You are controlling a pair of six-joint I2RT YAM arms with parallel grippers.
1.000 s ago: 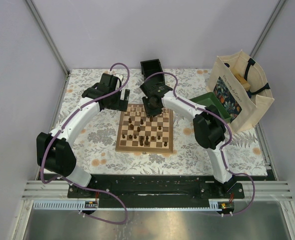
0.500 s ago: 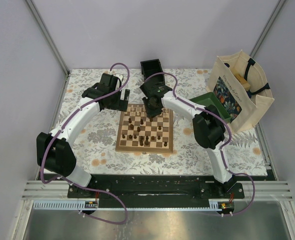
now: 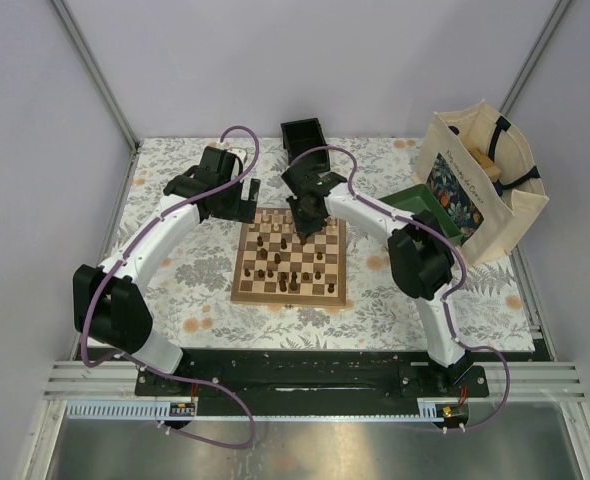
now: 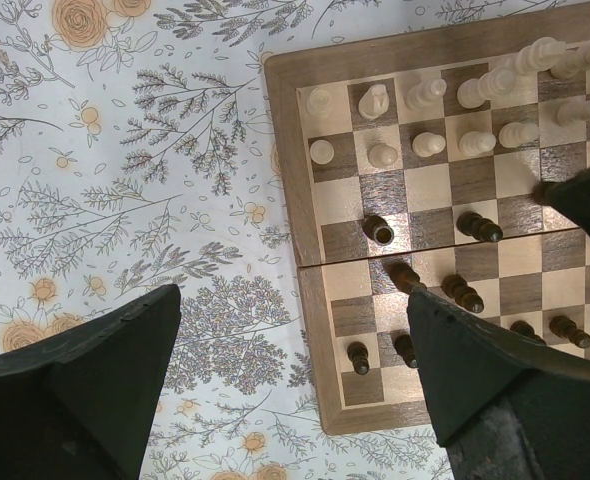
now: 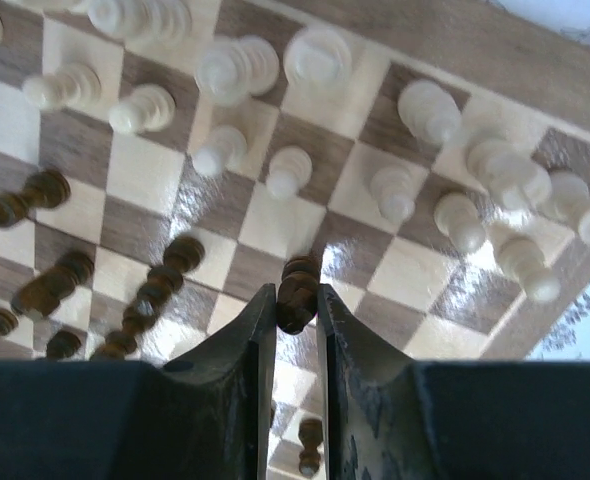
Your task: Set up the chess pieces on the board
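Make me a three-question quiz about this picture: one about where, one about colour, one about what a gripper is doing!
1. The black box sits past which side of the board? A. far side B. near side C. left side
2. What colour is the chess piece held in the right gripper? A. cream B. dark brown C. green
3. How is the left gripper? A. shut on a cream piece B. wide open, holding nothing C. shut on the board

1 A: it lies beyond the far edge.
2 B: the pinched piece is dark.
3 B: its fingers stand far apart.
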